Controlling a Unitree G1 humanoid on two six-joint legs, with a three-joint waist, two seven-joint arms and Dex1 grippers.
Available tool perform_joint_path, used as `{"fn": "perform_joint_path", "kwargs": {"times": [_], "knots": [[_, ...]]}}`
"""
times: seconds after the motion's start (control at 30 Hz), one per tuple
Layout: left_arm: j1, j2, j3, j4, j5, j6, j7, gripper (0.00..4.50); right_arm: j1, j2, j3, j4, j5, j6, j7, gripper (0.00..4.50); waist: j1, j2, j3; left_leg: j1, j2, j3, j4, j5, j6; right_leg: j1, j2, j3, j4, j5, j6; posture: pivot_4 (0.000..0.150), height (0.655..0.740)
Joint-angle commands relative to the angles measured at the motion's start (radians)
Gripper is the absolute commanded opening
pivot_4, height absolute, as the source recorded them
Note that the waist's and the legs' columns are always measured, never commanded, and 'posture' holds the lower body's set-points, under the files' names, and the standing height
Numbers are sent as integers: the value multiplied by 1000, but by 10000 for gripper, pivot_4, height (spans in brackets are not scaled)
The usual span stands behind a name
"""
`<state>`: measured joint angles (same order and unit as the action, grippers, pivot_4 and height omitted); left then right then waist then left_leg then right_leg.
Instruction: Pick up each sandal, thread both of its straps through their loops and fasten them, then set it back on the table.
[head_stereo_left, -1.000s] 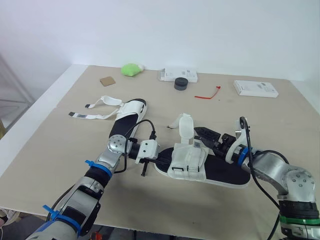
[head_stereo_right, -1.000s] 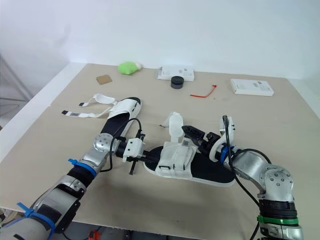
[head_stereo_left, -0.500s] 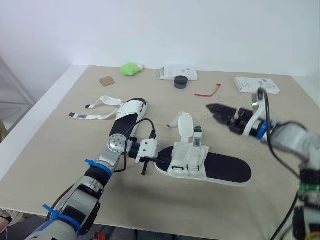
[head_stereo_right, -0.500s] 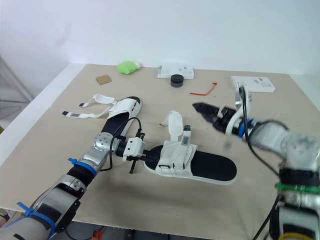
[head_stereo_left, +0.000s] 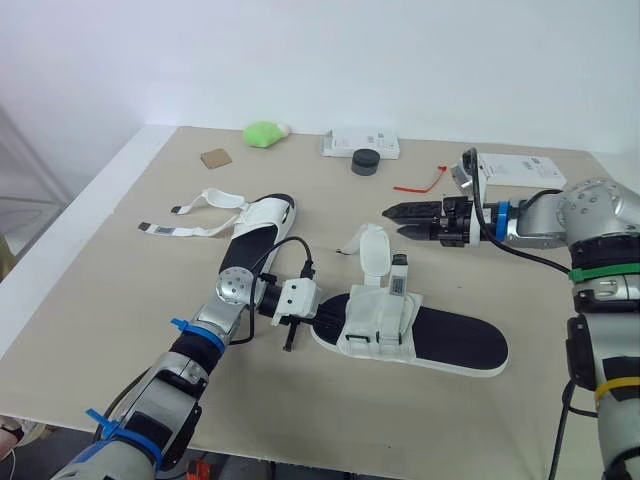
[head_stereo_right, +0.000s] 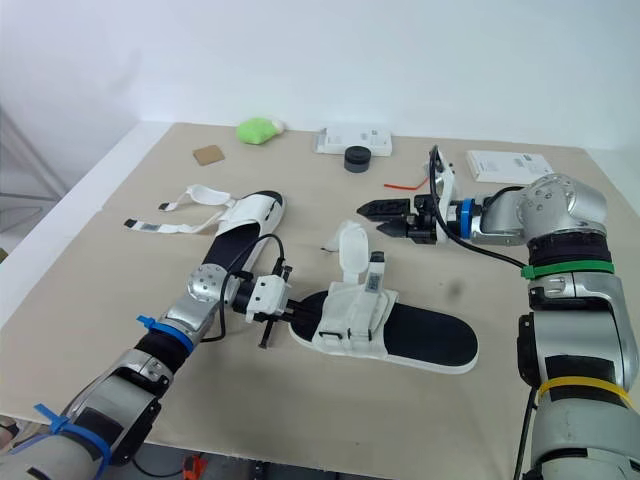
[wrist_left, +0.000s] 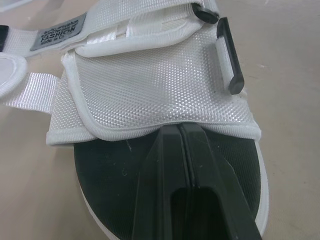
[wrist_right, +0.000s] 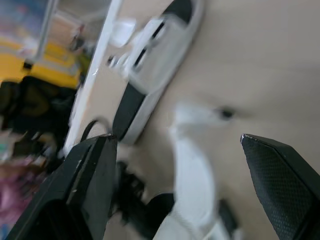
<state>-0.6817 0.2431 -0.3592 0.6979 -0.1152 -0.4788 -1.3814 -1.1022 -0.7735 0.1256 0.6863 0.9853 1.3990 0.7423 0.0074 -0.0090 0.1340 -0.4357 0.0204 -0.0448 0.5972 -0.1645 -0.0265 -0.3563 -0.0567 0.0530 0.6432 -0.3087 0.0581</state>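
My left claw (wrist_left: 181, 128) has its two fingers pressed together with nothing between them. The tips rest on the black insole at the toe end of the nearer sandal (head_stereo_left: 455, 342) and meet the front edge of its white upper (wrist_left: 150, 85). That sandal lies flat on the table (head_stereo_left: 120, 300), stretching away from this claw toward my right. One of its straps (head_stereo_left: 373, 250) stands up loose past the upper.

My right claw (head_stereo_left: 395, 217) hangs in the air above the table, fingers apart and empty, pointing toward my left. The raised strap is just below and ahead of its tips, not touching them. The nearer sandal lies beneath it, on my side.

The other sandal (head_stereo_left: 258, 228) lies on the table beyond my left claw, well apart from my right claw. Its straps (head_stereo_left: 190, 218) are spread out unfastened to its left.
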Motion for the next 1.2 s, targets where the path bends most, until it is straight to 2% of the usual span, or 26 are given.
{"fn": "perform_joint_path", "kwargs": {"times": [0.03,0.43,0.83,1.07,1.17,1.2], "knots": [[89,44,-89,110,139,67,11,0,-12,13,25,-57,-67,25,107,42472,0,1,0,0,0,0,0,0,0,0,0,0,0,0,0,1500,7400],[86,42,-93,111,139,70,23,0,-63,117,-2,35,-264,-52,216,42472,-1,0,0,0,-2,-1,2,0,0,0,2,0,0,0,8,1500,7400],[93,36,-98,114,143,63,26,0,-72,137,-11,4,-320,-32,328,42472,-1,1,0,0,-2,-1,3,0,0,0,2,1,0,1,9,1500,7400],[94,36,-99,115,144,62,26,0,-73,162,-44,8,-338,-62,325,42472,-1,1,0,0,-3,-1,3,0,0,0,2,1,1,2,9,1500,7400],[97,36,-100,112,143,62,26,0,-67,176,-81,4,-344,-83,311,34283,-1,1,0,1,-3,-1,3,1,0,0,2,1,1,2,9,1500,7400],[98,37,-100,111,143,62,25,0,-54,172,-85,-31,-336,-84,322,29389,-1,1,0,1,-3,-1,3,1,0,0,2,1,1,2,9,1500,7400]]}}
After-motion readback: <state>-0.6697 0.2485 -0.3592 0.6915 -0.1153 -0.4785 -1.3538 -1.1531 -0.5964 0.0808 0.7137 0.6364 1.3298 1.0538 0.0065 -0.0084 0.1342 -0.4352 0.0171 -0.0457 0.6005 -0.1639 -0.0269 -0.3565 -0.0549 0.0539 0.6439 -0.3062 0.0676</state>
